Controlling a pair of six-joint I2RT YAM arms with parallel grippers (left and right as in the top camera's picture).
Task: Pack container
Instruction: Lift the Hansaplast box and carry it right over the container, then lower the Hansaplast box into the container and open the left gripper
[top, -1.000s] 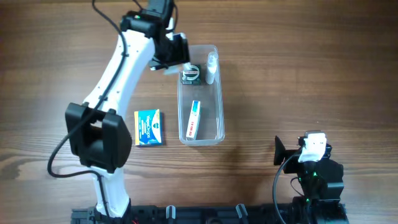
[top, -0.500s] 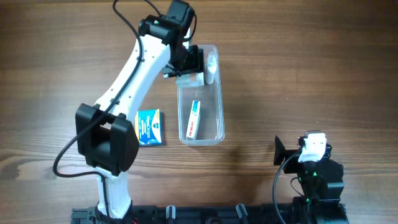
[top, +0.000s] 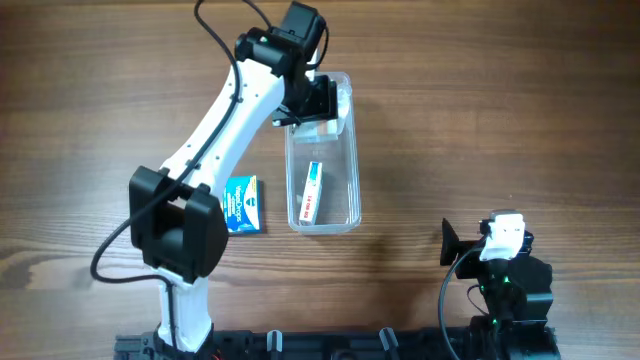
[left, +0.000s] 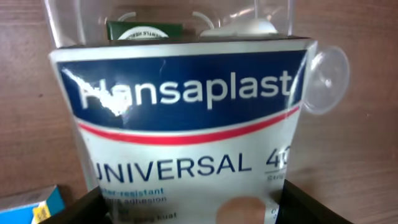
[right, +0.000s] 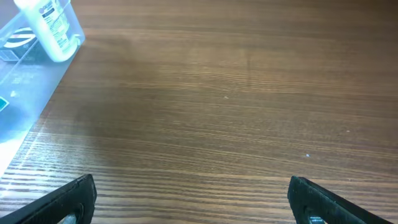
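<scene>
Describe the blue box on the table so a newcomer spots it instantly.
Find the long clear tub in the middle of the table. Beside its left long wall lies a flat blue box. It is the only box lying on the bare wood; the slim box lies inside the tub.

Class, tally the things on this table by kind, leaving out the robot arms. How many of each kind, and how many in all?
Tub: 1
Boxes: 3 (plaster box in the left gripper, white box in the tub, blue box on the table)
Bottle: 1
Green pack: 1
Total: 6
</scene>
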